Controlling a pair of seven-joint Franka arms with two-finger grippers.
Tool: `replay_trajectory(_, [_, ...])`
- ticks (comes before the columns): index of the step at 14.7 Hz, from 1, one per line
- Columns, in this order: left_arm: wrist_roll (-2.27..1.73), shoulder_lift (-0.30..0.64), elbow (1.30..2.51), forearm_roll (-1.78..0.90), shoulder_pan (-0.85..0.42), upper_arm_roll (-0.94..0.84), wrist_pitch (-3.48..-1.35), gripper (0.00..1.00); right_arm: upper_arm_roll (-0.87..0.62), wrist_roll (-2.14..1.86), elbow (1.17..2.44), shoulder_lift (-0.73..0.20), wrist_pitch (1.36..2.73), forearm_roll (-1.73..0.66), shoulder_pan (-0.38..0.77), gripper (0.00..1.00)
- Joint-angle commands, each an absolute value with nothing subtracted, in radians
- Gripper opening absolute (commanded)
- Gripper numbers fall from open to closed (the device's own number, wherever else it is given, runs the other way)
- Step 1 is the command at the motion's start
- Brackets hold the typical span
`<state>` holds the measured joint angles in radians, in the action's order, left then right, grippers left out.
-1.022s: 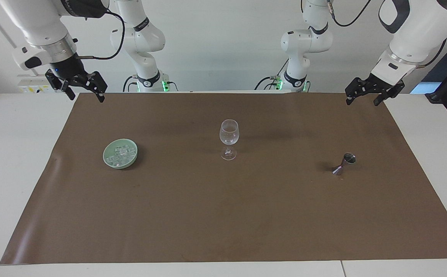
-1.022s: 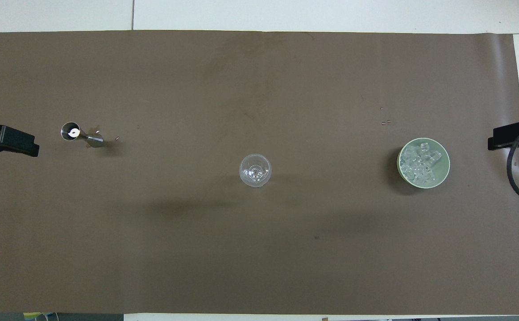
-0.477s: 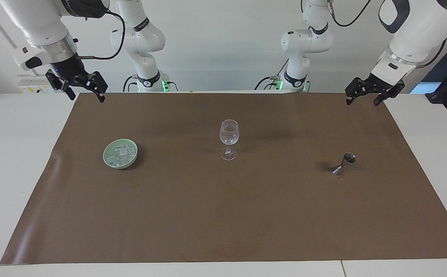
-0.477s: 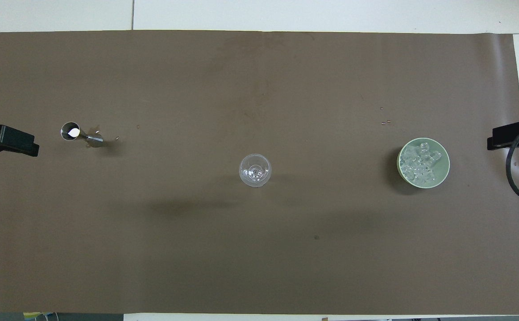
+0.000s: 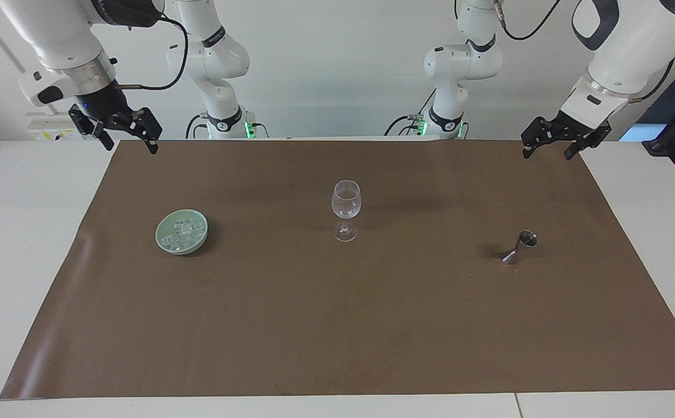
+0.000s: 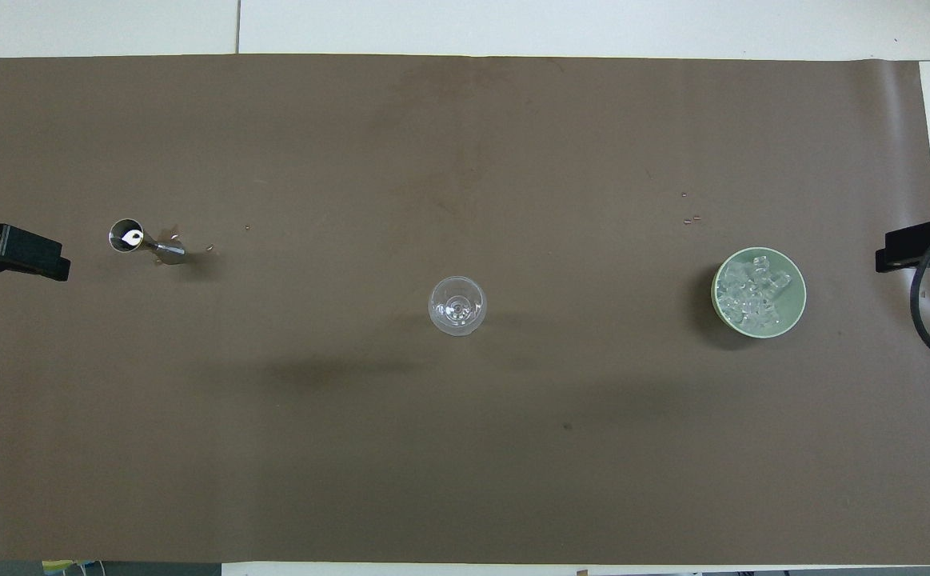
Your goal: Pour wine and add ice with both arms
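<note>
Nothing has shifted — my left gripper and right gripper hang wide open, empty; jigger at three o'clock of the wine glass, untouched.

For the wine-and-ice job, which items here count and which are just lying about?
Job:
- wine glass, mid-mat
- green bowl of ice
- metal jigger
- left gripper and right gripper, both open, holding nothing

Lying about:
- brown mat
- small specks on it

Robotics lab: my two white arms bolted at edge of white table, brown paper sheet spread on table, bare white wall above table, cables trailing beside bases.
</note>
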<state>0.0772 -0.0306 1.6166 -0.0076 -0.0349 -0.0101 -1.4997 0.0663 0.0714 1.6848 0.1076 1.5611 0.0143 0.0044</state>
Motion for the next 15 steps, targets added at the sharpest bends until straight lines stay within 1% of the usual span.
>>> replay_trajectory(1, [0.094, -0.048, 1.629, -0.002, -0.034, -0.006, -1.519, 1.00, 0.061, 0.090, 1.695, 0.117, 1.562, 0.002, -0.008, 1.00])
replay_trajectory(5, [0.097, -0.032, 1.602, 0.006, -0.038, -0.006, -1.526, 1.00, 0.061, 0.087, 1.695, 0.115, 1.560, 0.002, -0.006, 1.00])
replay_trajectory(9, [0.097, 0.005, 1.531, 0.006, -0.037, -0.005, -1.509, 1.00, 0.061, 0.083, 1.695, 0.117, 1.555, 0.002, -0.003, 1.00])
replay_trajectory(15, [0.098, -0.009, 1.562, 0.003, -0.041, -0.005, -1.526, 1.00, 0.061, 0.081, 1.695, 0.117, 1.552, 0.002, -0.008, 1.00])
